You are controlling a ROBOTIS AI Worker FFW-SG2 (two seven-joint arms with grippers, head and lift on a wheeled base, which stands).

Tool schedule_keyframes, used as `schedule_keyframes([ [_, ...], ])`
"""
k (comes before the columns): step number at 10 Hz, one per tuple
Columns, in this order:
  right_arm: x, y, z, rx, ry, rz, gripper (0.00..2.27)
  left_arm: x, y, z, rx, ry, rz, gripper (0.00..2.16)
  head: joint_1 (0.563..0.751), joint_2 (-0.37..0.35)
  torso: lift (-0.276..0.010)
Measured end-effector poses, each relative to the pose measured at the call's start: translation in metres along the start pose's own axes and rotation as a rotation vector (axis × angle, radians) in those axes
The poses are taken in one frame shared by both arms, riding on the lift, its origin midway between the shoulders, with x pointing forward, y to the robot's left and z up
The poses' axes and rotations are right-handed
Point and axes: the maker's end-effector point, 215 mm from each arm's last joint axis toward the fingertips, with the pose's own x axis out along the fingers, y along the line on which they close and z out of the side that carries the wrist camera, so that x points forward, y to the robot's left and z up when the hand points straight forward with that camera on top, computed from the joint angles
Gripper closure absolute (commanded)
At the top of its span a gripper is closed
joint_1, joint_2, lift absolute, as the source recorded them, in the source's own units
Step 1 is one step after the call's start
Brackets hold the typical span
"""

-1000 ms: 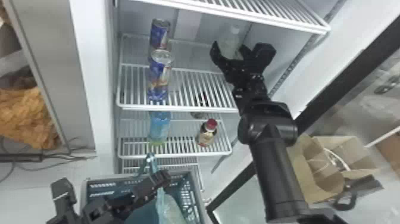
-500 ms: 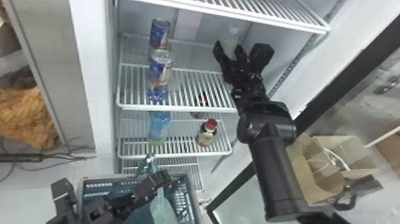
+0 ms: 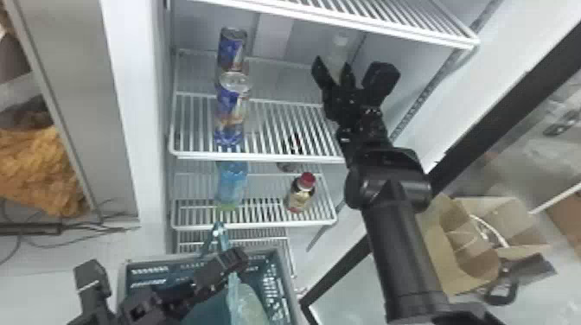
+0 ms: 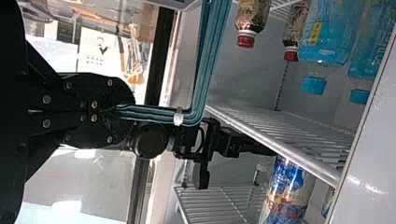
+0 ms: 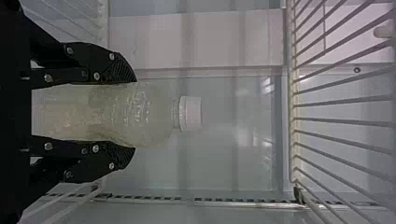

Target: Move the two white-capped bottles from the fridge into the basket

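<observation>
In the head view, my right gripper [image 3: 333,75] is at the middle fridge shelf, around a pale translucent bottle [image 3: 339,49] with a white cap. The right wrist view has the gripper [image 5: 133,115] with a finger pressed on each side of this bottle [image 5: 156,114], its cap clear of them. Low in the head view, my left gripper [image 3: 237,260] is above the teal basket [image 3: 281,276]. In the left wrist view that gripper [image 4: 127,109] is shut on the teal handle [image 4: 198,88]. A pale rounded object [image 3: 250,304] lies in the basket; I cannot tell what.
Two blue cans [image 3: 231,114] stand left of the bottle on its shelf. The shelf below bears a blue bottle [image 3: 231,186] and red-capped bottles [image 3: 300,192]. Another wire shelf [image 3: 389,21] hangs above. A cardboard box [image 3: 454,242] is at the right.
My right gripper has shifted slightly, and its fingers have closed in on the white-capped bottle. The basket has swayed a little under my left gripper, which has hardly moved.
</observation>
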Motion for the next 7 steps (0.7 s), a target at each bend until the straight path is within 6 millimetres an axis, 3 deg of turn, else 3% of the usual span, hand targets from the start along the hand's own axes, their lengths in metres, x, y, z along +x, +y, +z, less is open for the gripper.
schedule_keyframes([
  [3,-0.013,0.007,0.018,0.012,-0.045,0.014,0.81,0.000,0.000,0.000,-0.001,0.000,0.000,1.17,0.695,-0.350,0.000],
  [5,-0.038,0.008,0.026,0.026,-0.061,0.019,0.81,-0.001,0.000,0.000,-0.003,-0.003,0.000,1.17,0.695,-0.350,0.000],
  [7,-0.067,0.011,0.023,0.033,-0.044,0.032,0.81,-0.002,0.001,-0.001,-0.006,-0.003,-0.002,1.17,0.695,-0.350,0.000],
])
